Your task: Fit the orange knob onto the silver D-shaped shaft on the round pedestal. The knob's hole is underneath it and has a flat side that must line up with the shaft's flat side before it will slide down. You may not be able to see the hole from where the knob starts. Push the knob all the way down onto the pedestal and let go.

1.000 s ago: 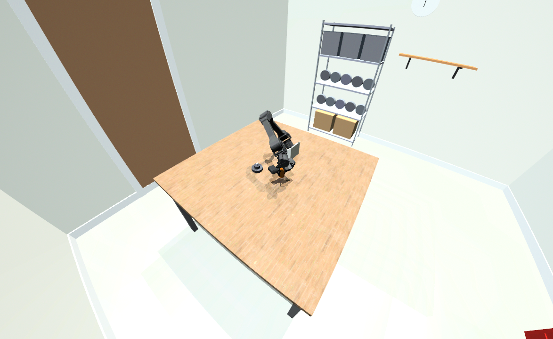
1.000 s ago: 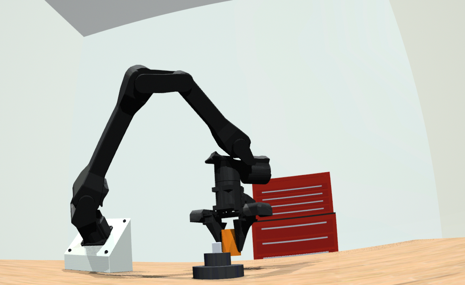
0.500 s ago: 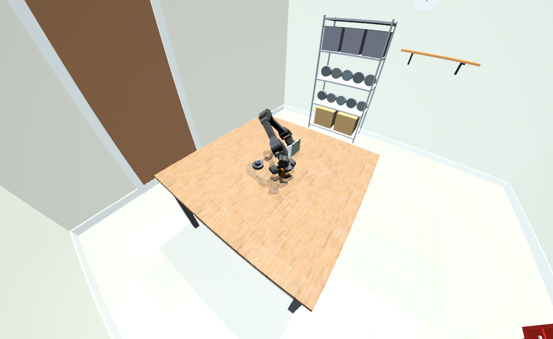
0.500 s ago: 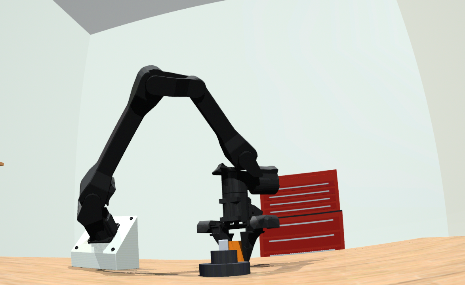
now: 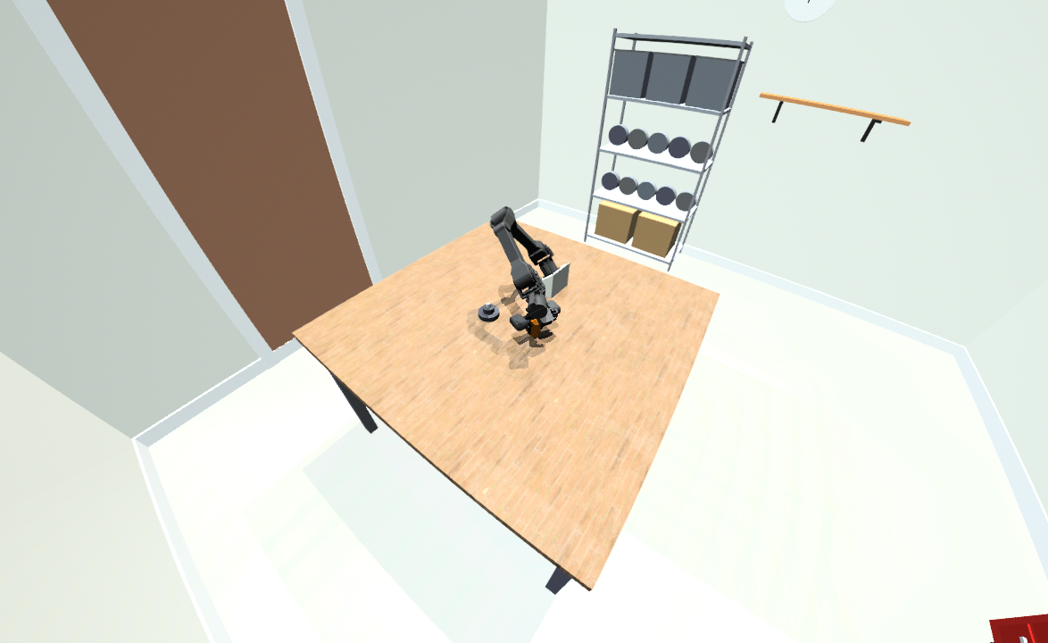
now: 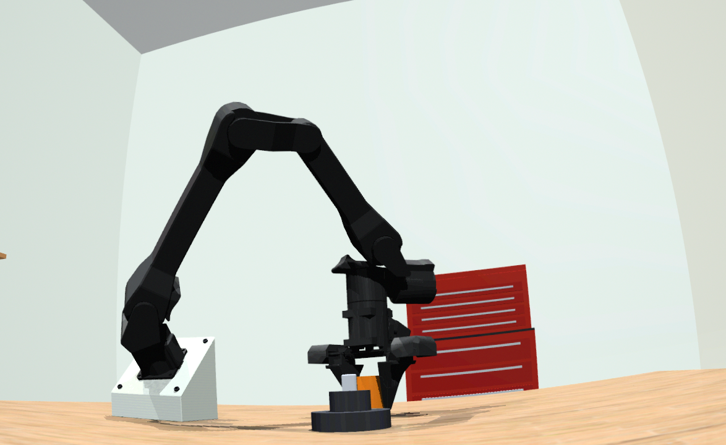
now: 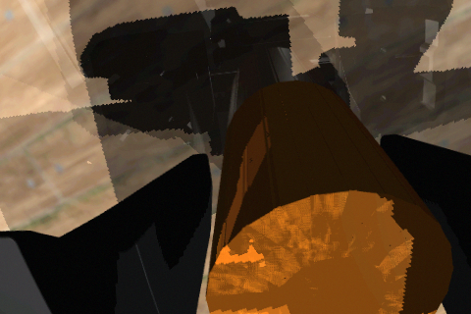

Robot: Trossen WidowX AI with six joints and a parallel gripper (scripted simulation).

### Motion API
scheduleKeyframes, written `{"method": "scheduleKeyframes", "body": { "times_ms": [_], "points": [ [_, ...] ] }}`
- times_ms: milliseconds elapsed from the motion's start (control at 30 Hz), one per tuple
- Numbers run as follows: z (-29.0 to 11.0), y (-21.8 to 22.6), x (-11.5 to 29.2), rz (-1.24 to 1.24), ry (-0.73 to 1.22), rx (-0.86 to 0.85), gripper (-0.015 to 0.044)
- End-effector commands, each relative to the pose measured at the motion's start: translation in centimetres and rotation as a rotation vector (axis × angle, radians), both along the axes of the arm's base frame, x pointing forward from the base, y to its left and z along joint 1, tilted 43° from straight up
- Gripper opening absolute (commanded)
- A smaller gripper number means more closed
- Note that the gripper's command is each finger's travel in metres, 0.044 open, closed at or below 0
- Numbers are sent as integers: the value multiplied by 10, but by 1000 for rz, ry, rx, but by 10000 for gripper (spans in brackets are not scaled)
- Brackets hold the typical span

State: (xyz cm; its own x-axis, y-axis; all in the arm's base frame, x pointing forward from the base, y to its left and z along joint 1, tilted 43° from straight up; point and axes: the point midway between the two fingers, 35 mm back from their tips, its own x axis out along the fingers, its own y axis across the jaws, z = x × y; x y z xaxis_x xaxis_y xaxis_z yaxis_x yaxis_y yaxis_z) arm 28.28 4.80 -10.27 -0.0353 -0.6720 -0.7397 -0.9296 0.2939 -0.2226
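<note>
The orange knob [image 5: 536,329] [image 6: 373,390] [image 7: 334,255] stands about upright at table level, off the shaft. Its hole is out of sight. My gripper [image 5: 535,326] [image 6: 368,392] [image 7: 295,160] points down and is open a little, one finger on each side of the knob. A thin gap shows between the left finger and the knob in the wrist view. The dark round pedestal [image 5: 488,315] [image 6: 349,422] stands left of the knob in the top view and in front of it in the exterior view. Its silver shaft [image 6: 349,381] is bare; its flat side cannot be made out.
The arm's pale base block [image 5: 561,279] [image 6: 189,399] stands on the wooden table [image 5: 560,431] [image 6: 576,409]. The pedestal is the nearest obstacle beside the fingers. A red tool cabinet [image 6: 468,309] and a shelf rack [image 5: 663,104] stand away from the table.
</note>
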Motion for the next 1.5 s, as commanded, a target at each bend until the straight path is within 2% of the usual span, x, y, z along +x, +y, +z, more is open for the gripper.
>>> {"method": "scheduleKeyframes", "body": {
  "times_ms": [0, 133, 200, 333, 400, 1467],
  "points": [
    [0, 0, 0, 0, 0, 0, 240],
    [0, 0, 0, 0, 0, 0, 240],
    [7, 7, 2, 1, 1, 1, 292],
    [51, 49, 3, 8, 4, 1, 398],
    [60, 56, 2, 9, 4, 0, 440],
    [23, 24, 3, 9, 3, 0, 440]
  ]
}}
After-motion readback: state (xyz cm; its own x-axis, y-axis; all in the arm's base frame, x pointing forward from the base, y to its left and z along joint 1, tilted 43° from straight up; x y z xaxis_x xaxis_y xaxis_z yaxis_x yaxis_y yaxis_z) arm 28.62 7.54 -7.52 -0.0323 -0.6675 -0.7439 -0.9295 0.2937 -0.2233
